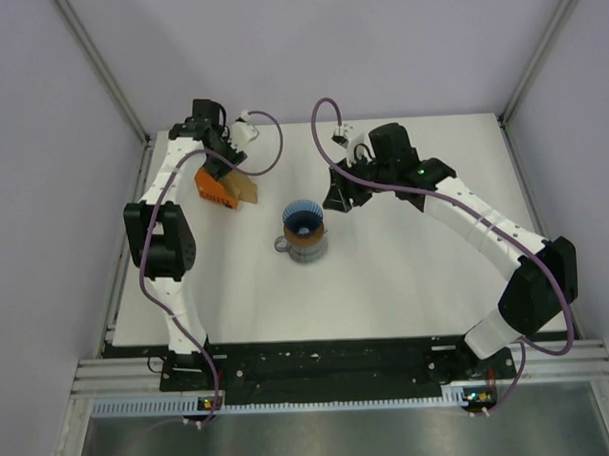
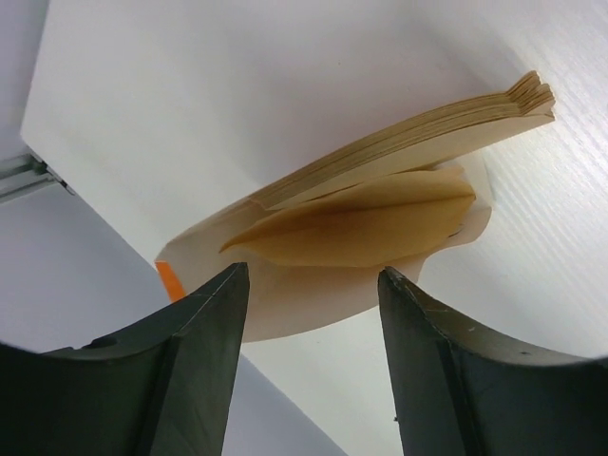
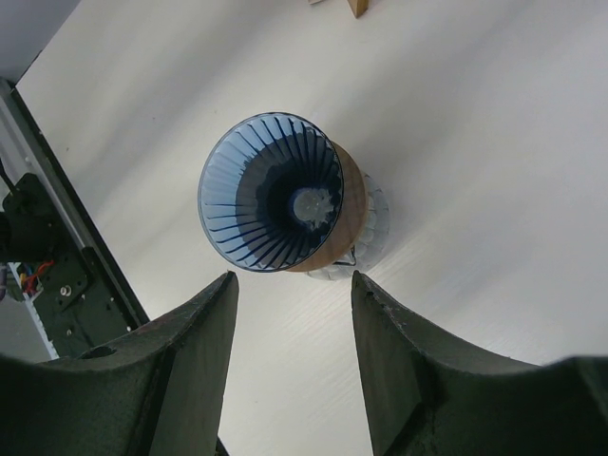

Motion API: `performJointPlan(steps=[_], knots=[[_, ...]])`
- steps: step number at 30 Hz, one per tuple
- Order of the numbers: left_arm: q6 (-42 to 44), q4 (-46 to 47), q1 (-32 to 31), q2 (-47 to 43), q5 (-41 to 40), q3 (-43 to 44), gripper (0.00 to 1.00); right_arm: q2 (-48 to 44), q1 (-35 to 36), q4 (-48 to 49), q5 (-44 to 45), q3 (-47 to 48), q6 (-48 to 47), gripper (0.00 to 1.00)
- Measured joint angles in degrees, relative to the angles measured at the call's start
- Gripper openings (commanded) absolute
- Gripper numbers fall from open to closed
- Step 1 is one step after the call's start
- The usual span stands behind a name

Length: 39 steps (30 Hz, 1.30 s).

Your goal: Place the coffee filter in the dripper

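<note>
L pincer (image 2: 313, 274) sits over the orange packet (image 1: 215, 186) at the far left of the tabletop (image 1: 406, 274). Jaws apart, nothing clamped. The coffee filter (image 2: 361, 228) lies just ahead of my tips, bulging out under the paper stack (image 2: 427, 128), prob. so one sheet can be nipped w/o the rest. R pincer (image 3: 294, 278) is also apart and empty, aimed at the dripper (image 3: 271, 195). The dripper stands mouth-up mid-tabletop on a brown ring (image 3: 349, 204) over the mug (image 3: 375, 228), so it's ready to take the cone. R is likely there to steady it. Filter not yet picked up.
</note>
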Motion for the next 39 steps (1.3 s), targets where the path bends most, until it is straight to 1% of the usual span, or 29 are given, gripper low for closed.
performJointPlan(steps=[2, 4, 10, 21, 28, 34, 37, 39], knots=[[0.35, 0.52, 0.07, 0.0, -0.59, 0.79, 0.68, 0.02, 0.0, -0.02, -0.04, 0.0, 0.07, 0.51], [0.52, 0.44, 0.17, 0.33, -0.59, 2.01, 0.68, 0.02, 0.0, -0.02, -0.04, -0.02, 0.07, 0.51], [1.46, -0.42, 1.16, 3.19, -0.07, 7.98, 0.63, 0.11, 0.0, -0.04, -0.24, 0.0, 0.07, 0.51], [1.62, -4.55, 2.84, 7.39, 2.23, 10.38, 0.57, 0.33, 0.0, -0.26, -0.46, 0.0, 0.09, 0.51], [1.62, -5.2, 3.52, 7.52, 2.86, 10.38, 0.61, 0.33, 0.0, -0.44, -0.68, 0.0, 0.39, 0.51], [1.62, -4.57, 3.5, 9.14, 2.56, 10.38, 0.62, 0.33, 0.0, -0.44, -1.2, 0.0, 0.55, 0.51], [1.62, -4.55, 3.5, 10.36, 2.08, 10.38, 0.59, 0.33, 0.0, -0.44, -1.42, -0.02, 0.57, 0.51], [1.62, -4.48, 3.52, 10.86, 1.84, 10.38, 0.53, 0.33, 0.0, -0.44, -1.44, 0.0, 0.57, 0.51]])
